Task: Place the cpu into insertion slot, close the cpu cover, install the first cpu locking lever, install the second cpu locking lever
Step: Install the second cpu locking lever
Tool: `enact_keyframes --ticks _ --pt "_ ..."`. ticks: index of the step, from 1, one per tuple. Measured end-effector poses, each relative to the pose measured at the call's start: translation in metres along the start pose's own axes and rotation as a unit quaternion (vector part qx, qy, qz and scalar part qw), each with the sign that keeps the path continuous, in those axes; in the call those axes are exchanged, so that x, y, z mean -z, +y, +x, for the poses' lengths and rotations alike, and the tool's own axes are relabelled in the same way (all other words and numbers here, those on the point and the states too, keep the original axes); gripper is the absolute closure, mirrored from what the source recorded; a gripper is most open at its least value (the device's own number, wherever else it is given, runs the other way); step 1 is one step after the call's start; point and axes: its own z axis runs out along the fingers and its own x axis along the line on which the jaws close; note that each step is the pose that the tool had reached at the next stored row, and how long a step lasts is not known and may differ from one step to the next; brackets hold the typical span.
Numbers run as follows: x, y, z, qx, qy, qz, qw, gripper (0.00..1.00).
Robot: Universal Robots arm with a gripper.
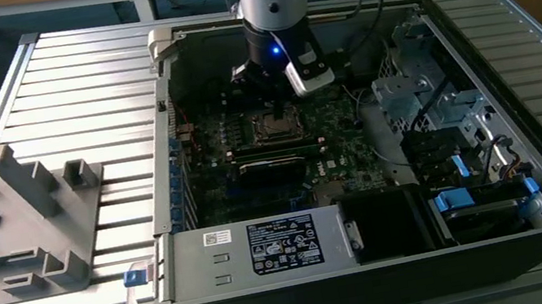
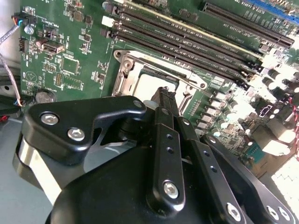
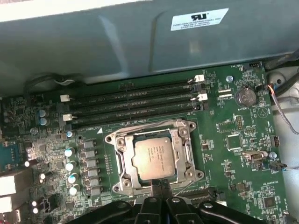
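The small flat square cpu (image 3: 154, 157) with its dull silver-grey metal face sits inside the square black-rimmed insertion slot (image 3: 122, 164) on the green motherboard (image 3: 224, 140). The thin silvery hinged cpu cover (image 3: 187, 151) appears to lie down around it, the chip's face showing through the square window. The black metal hand (image 3: 160, 185) has its two slim fingers pressed together with nothing between them, tips poised at the socket's edge in both wrist views, just beside a thin wire locking lever (image 3: 187, 185).

From here I judge the chief risk is a slip: the lever is springy steel wire, round and smooth, and narrow fingertips pushing on it could skate off and strike the motherboard's small components or the row of cylindrical silver-topped capacitors (image 3: 71, 164) beside the socket. A lever that escapes its hook would spring back up. If the chip is not seated squarely, clamping force through the frame could bend the fine contacts beneath; the pictures cannot confirm the seating.

In the exterior view the arm reaches down into the open black steel computer case (image 1: 540, 181), which lies on a ribbed aluminium table (image 1: 74, 94); its cables hang close to the case walls and could snag.
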Motion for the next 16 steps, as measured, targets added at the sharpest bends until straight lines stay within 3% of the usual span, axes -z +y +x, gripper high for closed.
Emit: enact_keyframes --ticks 16 --pt "0.0006 -0.0157 -0.0026 0.000 0.0000 0.0000 1.00000 0.89"
